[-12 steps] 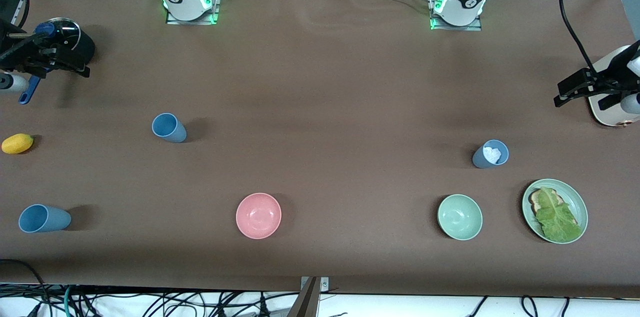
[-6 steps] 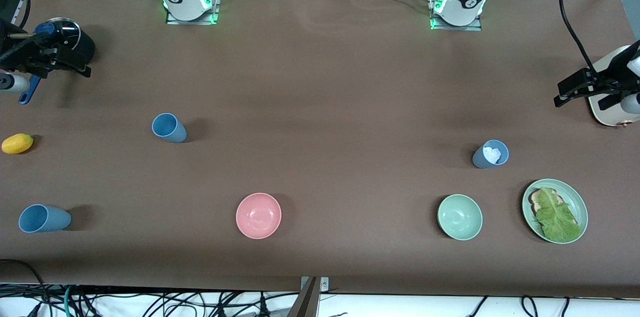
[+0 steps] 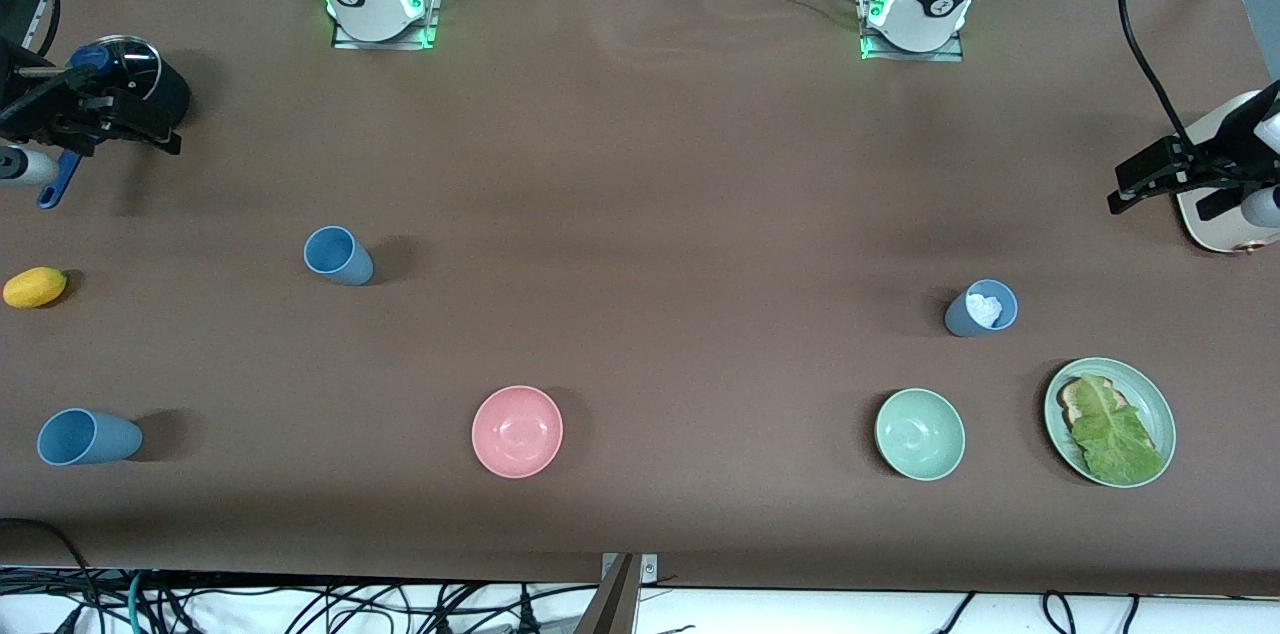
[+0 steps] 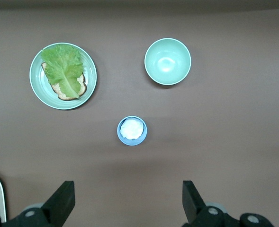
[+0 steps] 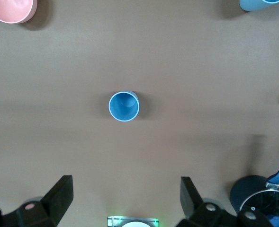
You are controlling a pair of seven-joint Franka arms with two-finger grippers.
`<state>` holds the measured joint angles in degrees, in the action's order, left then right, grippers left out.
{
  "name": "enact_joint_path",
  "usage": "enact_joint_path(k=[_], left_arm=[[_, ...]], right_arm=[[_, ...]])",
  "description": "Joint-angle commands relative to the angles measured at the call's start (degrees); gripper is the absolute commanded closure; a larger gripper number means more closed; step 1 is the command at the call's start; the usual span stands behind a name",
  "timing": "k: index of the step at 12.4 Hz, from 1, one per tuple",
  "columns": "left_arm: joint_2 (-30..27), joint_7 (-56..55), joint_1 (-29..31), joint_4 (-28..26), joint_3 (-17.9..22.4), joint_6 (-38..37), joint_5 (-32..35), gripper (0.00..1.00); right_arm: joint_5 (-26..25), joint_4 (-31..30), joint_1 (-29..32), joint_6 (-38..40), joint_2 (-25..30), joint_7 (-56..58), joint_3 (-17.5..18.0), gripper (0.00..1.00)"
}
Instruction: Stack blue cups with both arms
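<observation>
Three blue cups are on the brown table. One blue cup (image 3: 338,256) stands upright and empty toward the right arm's end, and it shows in the right wrist view (image 5: 124,106). A second blue cup (image 3: 88,437) sits nearer the front camera by the table's end (image 5: 262,4). The greyer blue cup (image 3: 981,308) holds something white, toward the left arm's end (image 4: 132,130). My right gripper (image 3: 100,119) is open, high over that end (image 5: 126,198). My left gripper (image 3: 1160,184) is open and empty, high over its end (image 4: 127,201).
A pink bowl (image 3: 517,431) and a pale green bowl (image 3: 920,434) sit near the front edge. A green plate (image 3: 1060,434) holds bread and lettuce. A yellow fruit (image 3: 35,286), a black pot (image 3: 170,89) and a white board (image 3: 1215,224) lie at the ends.
My right gripper has not moved. The cups, bowls and left gripper have not moved.
</observation>
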<state>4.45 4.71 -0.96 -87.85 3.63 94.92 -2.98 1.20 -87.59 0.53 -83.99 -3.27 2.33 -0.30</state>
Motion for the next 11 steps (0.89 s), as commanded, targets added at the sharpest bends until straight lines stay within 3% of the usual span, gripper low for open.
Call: enact_joint_path(k=[1, 11], left_arm=[[1.0, -0.5, 0.2, 2.2, -0.1, -1.2, 0.5, 0.00], [1.0, -0.5, 0.2, 2.2, -0.1, -1.2, 0.5, 0.00]], right_arm=[[0.2, -0.3, 0.0, 0.8, 0.5, 0.0, 0.0, 0.00], [2.4, -0.3, 0.4, -2.8, -0.7, 0.0, -0.6, 0.00]])
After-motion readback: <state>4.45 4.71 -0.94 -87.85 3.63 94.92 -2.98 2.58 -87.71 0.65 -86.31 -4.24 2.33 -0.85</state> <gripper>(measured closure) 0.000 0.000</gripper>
